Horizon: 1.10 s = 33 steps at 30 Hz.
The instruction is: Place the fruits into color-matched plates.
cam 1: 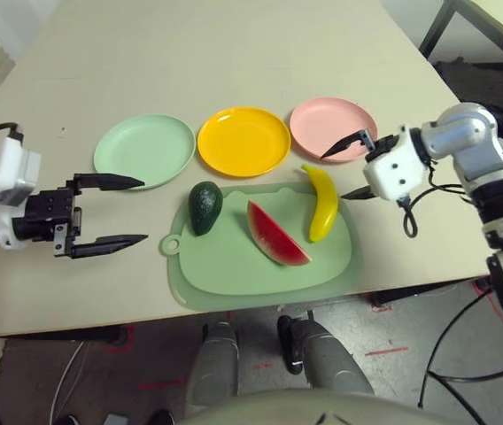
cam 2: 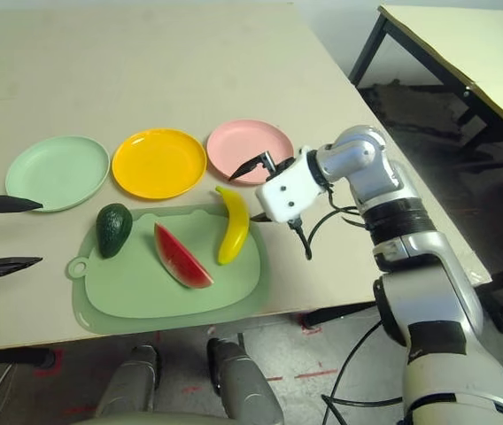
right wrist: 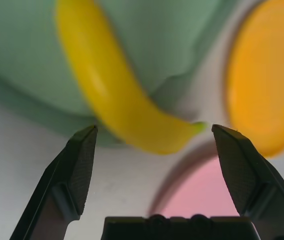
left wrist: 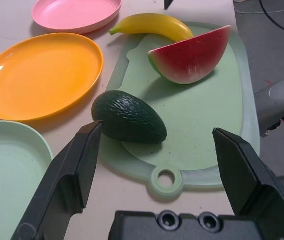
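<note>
While the left pincer (cam 1: 110, 212) hangs wide open and empty, avocado (cam 1: 205, 207), watermelon wedge (cam 1: 275, 234) and banana (cam 1: 321, 202) lie on the cutting mat (cam 1: 234, 274), before mint plate (cam 1: 144, 149), yellow plate (cam 1: 243, 140), pink plate (cam 1: 327, 124); right pincer (cam 1: 349, 168) gapes empty beside the banana.

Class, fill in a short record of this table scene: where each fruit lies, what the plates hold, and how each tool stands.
banana: right edge of cutting mat, tip near pink plate
watermelon wedge: mat centre
avocado: mat's left part
green plate: empty
yellow plate: empty
pink plate: empty
left tool: open, left of mat
right tool: open, by banana
</note>
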Available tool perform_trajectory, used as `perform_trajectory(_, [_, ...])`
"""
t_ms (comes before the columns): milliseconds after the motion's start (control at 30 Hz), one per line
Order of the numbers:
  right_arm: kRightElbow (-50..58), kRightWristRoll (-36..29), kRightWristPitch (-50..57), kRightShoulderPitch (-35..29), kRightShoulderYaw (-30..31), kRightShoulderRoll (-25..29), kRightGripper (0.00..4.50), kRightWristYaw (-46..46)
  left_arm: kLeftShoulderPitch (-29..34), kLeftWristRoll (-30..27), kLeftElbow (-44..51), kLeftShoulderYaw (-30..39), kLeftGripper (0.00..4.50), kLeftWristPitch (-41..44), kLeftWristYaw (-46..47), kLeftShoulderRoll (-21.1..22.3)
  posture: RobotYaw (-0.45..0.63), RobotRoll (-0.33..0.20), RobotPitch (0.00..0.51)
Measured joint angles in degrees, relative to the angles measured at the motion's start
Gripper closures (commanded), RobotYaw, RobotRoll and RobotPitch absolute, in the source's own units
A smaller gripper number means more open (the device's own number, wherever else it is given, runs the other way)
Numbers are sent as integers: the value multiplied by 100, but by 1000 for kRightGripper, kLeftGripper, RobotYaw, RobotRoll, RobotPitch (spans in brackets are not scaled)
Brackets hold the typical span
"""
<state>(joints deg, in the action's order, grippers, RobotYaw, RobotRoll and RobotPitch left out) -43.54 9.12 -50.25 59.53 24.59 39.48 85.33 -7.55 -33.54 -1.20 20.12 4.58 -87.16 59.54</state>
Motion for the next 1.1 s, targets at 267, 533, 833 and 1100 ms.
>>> perform_trajectory(267, [-676,495,-443,274,288,-253,20,-223,219,-56,152,150,0,21,110,-1,114,0,189])
perform_trajectory(533, [-990,906,-652,506,347,-613,20,-931,222,-53,241,149,0,13,185,-37,113,0,186])
perform_trajectory(833, [-735,540,-664,131,448,-442,2288,-302,95,-34,195,139,0,-92,198,-70,109,0,179])
perform_trajectory(1100, [-447,288,-550,-61,449,-330,2875,-49,13,30,108,116,0,-187,194,-82,101,0,177])
